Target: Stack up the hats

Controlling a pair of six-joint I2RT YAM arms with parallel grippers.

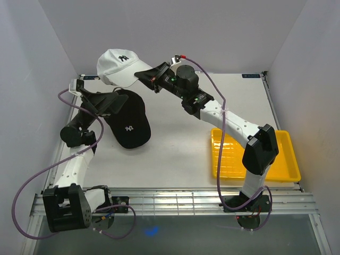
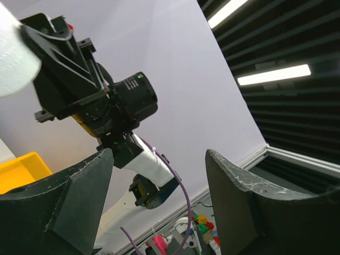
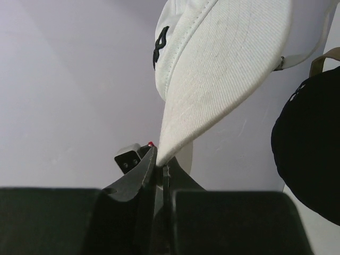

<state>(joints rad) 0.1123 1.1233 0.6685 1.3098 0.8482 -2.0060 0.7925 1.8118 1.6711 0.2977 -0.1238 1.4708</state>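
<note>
My right gripper [image 1: 152,76] is shut on the brim tip of the white hat [image 1: 119,65] and holds it in the air over the back left of the table. The right wrist view shows the brim pinched between the shut jaws of the gripper [image 3: 162,161], with the white hat [image 3: 223,58] above. The black hat [image 1: 129,121] lies on the table below, also in the right wrist view [image 3: 311,143], with a tan strap [image 3: 323,59] at its top. My left gripper [image 1: 117,102] is open and empty high above the black hat; its wrist view [image 2: 158,155] looks up at the right arm. The pink and tan hats are not in view.
A yellow tray [image 1: 276,171] lies at the right, beside the right arm's base, and shows in the left wrist view [image 2: 18,170]. White walls close in the table on the left, back and right. Purple cables loop off both arms.
</note>
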